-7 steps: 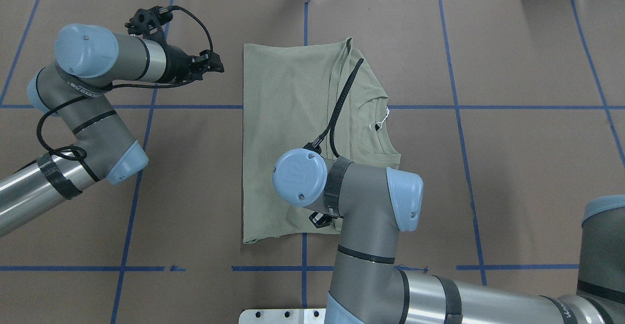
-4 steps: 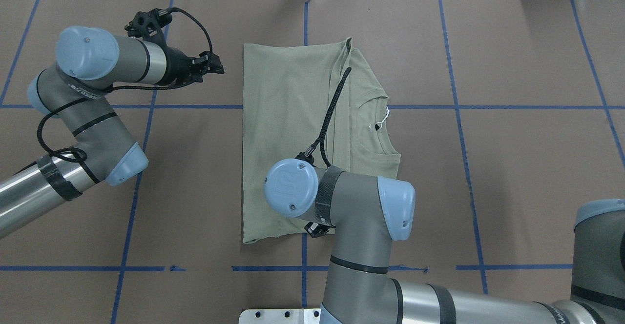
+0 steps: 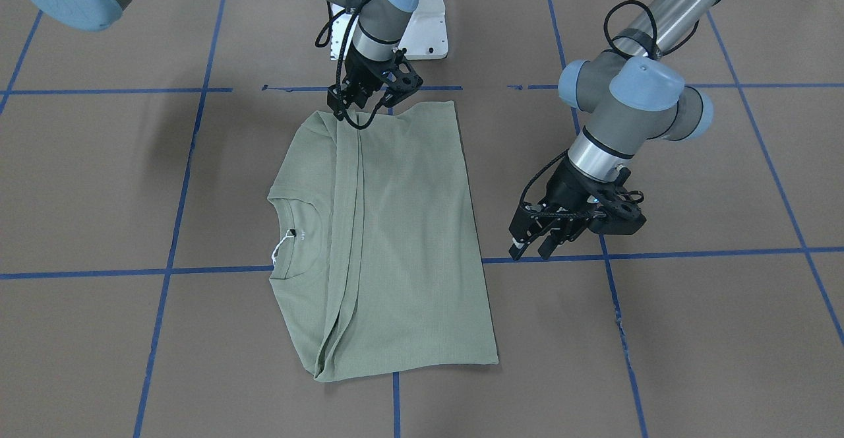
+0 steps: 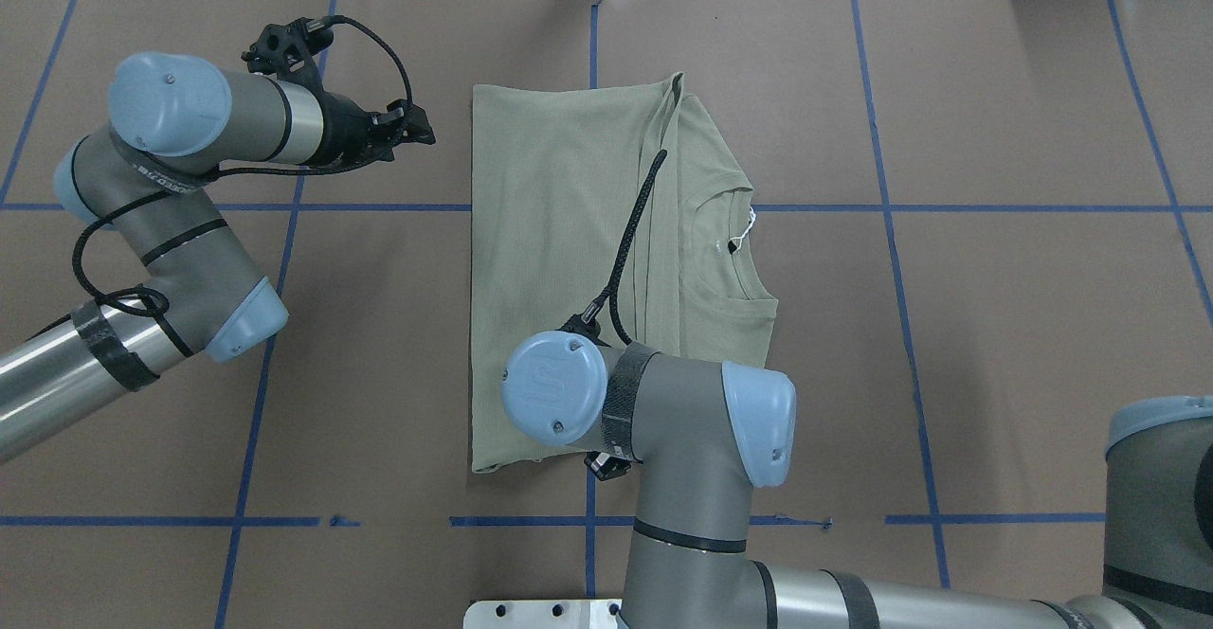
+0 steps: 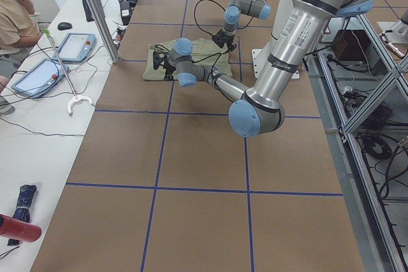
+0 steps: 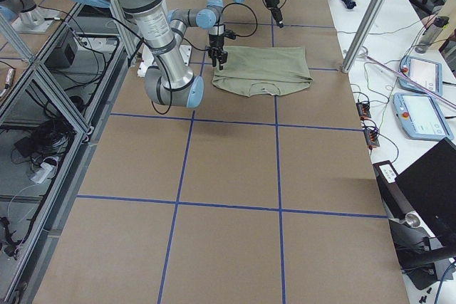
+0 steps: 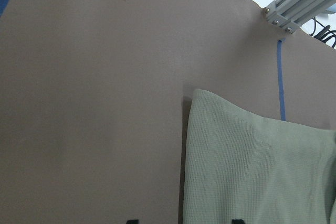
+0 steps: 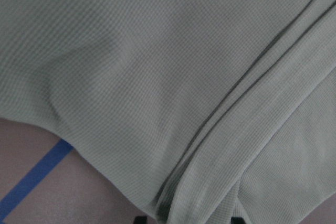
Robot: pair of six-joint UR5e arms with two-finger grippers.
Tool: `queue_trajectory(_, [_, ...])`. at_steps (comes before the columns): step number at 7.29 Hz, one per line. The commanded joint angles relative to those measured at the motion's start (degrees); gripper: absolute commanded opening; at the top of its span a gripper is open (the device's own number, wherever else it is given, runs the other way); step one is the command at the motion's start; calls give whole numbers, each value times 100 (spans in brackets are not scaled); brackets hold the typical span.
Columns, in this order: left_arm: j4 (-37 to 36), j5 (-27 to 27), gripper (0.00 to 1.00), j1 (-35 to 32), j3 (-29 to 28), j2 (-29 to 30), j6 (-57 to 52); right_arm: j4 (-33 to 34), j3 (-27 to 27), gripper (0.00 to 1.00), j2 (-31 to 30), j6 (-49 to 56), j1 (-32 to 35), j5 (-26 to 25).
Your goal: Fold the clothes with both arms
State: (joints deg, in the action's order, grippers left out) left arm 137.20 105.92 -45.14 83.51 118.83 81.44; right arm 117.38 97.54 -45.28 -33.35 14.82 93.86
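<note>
The sage-green shirt (image 4: 569, 231) lies flat on the brown worktop (image 4: 995, 326). It is folded crosswise, with the hem end laid up toward the collar. Its ribbed collar (image 3: 297, 237) and white neck tag string (image 3: 282, 248) show at the uncovered side.

The right arm (image 4: 701, 440) reaches in over the shirt's edge nearest the robot. Its elbow is bent and its wrist is turned straight down. The right gripper (image 3: 359, 113) points down at that edge, right where the fold line meets it. In the right wrist view the two fingertips stand apart, with the layered cloth between them, so the jaws are spread. Whether the tips touch the cloth cannot be told.

The left arm (image 4: 180, 231) is folded back on itself off the shirt's covered side. Its wrist is tilted down and angled toward the shirt's far corner. The left gripper (image 3: 533, 250) hangs above bare worktop near that side of the shirt without touching it, its jaws spread and holding nothing.
</note>
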Motion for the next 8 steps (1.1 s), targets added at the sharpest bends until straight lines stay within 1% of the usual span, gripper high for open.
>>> queue_trajectory(1, [0, -1, 66, -4, 25, 0, 30, -5, -7, 43, -8, -31, -32, 10])
queue_trajectory(3, [35, 8, 66, -4, 43, 0, 109, -5, 2, 8, -8, -58, -41, 27])
queue_trajectory(4, [122, 8, 66, -4, 43, 0, 135, -5, -7, 0, -16, -67, -41, 27])
queue_trajectory(6, [123, 8, 66, -4, 78, 0, 179, 12, 63, 0, -34, -58, -15, 36])
queue_trajectory(7, [123, 8, 66, -4, 78, 0, 214, 30, 325, 0, -243, -58, 107, 80])
queue_trajectory(8, [123, 8, 66, -4, 130, 0, 232, 21, 954, 0, -897, -75, 117, 124])
